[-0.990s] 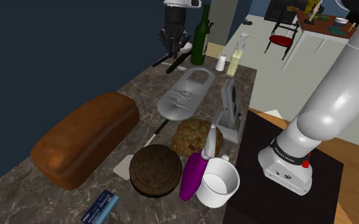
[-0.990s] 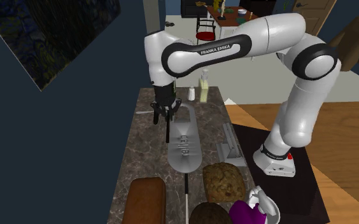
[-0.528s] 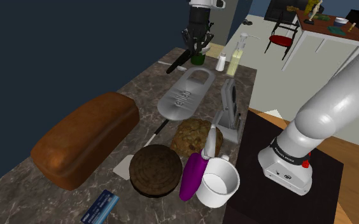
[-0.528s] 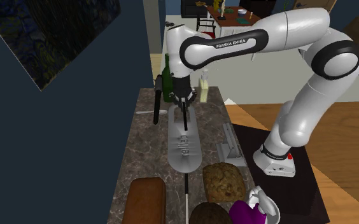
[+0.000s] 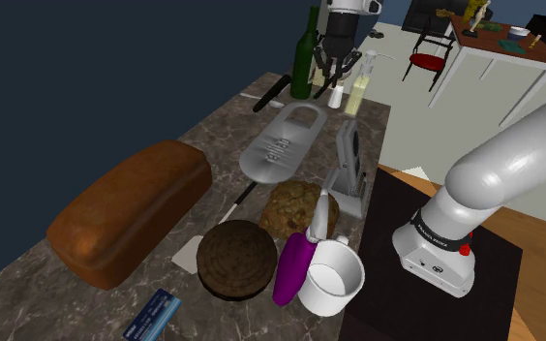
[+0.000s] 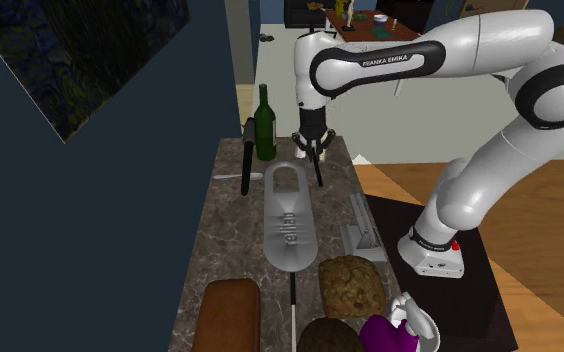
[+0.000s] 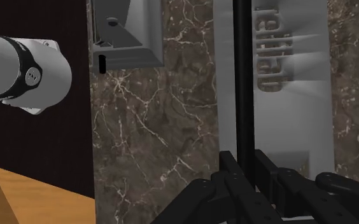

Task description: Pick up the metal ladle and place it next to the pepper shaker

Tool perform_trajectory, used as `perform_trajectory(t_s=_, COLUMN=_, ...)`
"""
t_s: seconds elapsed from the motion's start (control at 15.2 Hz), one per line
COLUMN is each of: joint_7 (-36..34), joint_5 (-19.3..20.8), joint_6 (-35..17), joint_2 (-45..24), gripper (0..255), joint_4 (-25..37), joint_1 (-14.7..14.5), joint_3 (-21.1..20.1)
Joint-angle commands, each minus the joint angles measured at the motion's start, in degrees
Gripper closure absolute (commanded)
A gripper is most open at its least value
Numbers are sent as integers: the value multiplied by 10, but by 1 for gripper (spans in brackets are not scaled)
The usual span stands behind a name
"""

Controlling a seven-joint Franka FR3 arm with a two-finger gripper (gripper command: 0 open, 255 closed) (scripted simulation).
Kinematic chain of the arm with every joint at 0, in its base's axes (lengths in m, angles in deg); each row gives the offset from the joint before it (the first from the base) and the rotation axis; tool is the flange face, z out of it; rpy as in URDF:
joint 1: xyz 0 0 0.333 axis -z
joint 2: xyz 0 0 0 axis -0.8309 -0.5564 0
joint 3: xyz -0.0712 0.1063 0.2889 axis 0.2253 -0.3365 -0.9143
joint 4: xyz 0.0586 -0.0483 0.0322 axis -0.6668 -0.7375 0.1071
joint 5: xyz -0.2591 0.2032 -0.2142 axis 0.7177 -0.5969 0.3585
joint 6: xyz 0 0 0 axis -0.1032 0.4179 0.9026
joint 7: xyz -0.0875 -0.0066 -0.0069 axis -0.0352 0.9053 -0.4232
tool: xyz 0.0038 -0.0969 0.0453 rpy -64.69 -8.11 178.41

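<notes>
— Closest in, what lies by the grey board (image 5: 279, 147)?

— Short of its rounded end, a white mug (image 5: 334, 278) and a purple bottle (image 5: 293, 266) stand close together. A brown loaf (image 5: 131, 208) lies well off the board's long edge, towards the shoulder view's left.

— And the ladle?

— The ladle (image 6: 317, 172) is at the board's holed end, over the marble counter (image 5: 218, 140). Its thin black handle hangs down from the gripper (image 6: 310, 152). From the wrist view, the handle runs along above the board, beside its raised lettering. I can't make out the bowl, or whether the lower end touches anything.

— The fingers?

— Pinched on the handle, one on each side.

— Further on?

— Just beyond the holed end stands the white pepper shaker (image 5: 336, 94), close by the gripper. A green bottle (image 5: 305, 53) stands upright beyond that same end.
</notes>
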Motion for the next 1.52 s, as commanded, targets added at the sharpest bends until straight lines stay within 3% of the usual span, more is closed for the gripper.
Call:
perform_trajectory(t_s=0.0, joint_7=27, joint_5=8, joint_6=6, joint_2=22, gripper=255, joint_4=-21, joint_1=11, joint_3=17)
perform_trajectory(t_s=0.2, joint_7=71, joint_5=25, joint_6=15, joint_2=52, gripper=255, joint_4=-48, joint_1=31, joint_3=47)
perform_trajectory(t_s=1.45, joint_7=87, joint_5=19, joint_6=-136, joint_2=16, gripper=255, joint_4=-164, joint_1=29, joint_3=43)
